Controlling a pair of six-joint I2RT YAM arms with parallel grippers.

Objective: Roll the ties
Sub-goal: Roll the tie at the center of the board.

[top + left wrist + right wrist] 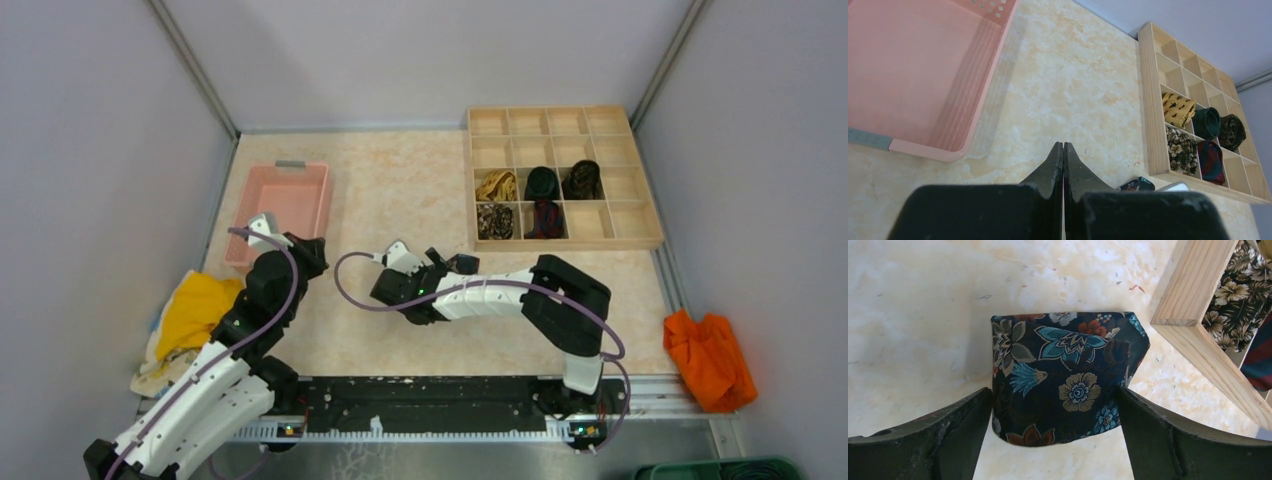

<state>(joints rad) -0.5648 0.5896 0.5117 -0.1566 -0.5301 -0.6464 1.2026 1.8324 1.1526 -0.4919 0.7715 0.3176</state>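
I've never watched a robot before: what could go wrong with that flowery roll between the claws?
The rolled floral tie lies on the table between the right gripper's wide jaws, and it could spring open and unroll. The jaws stand close to its sides, so pulling away might drag or tip it. The wooden organizer's corner is right beside it, so a lift could snag there.

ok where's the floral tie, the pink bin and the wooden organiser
floral tie (1068, 385): right wrist view, middle of its patterned fabric
pink bin (923, 75): left wrist view, bare floor
wooden organiser (1148, 100): left wrist view, left outer wall
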